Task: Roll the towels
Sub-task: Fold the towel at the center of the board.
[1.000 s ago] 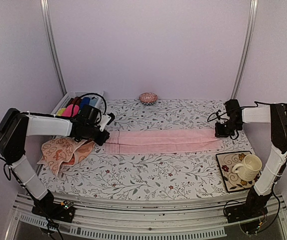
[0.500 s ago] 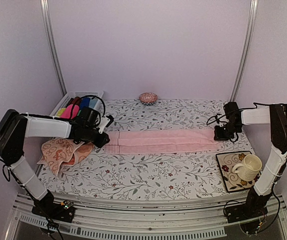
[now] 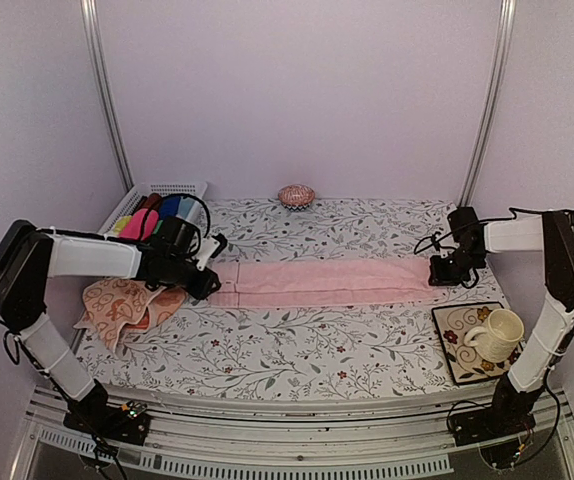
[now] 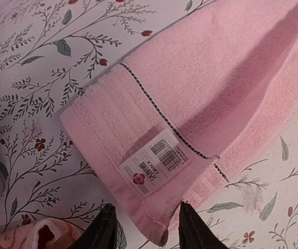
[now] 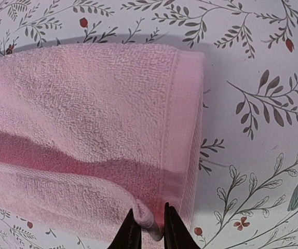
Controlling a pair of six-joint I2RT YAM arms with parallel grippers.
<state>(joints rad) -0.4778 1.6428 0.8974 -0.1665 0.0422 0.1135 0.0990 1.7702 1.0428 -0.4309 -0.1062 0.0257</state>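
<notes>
The pink towel [image 3: 327,283] lies stretched flat for rolling. The left gripper [image 4: 145,207] has its jaws spread astride the left end; the right gripper [image 5: 149,211] sits at the right corner, hold unclear.

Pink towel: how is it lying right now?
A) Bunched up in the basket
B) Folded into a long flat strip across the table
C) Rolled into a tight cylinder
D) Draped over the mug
B: the pink towel lies flat on the table as a long, narrow folded strip running left to right, with no part of it rolled yet.
</notes>
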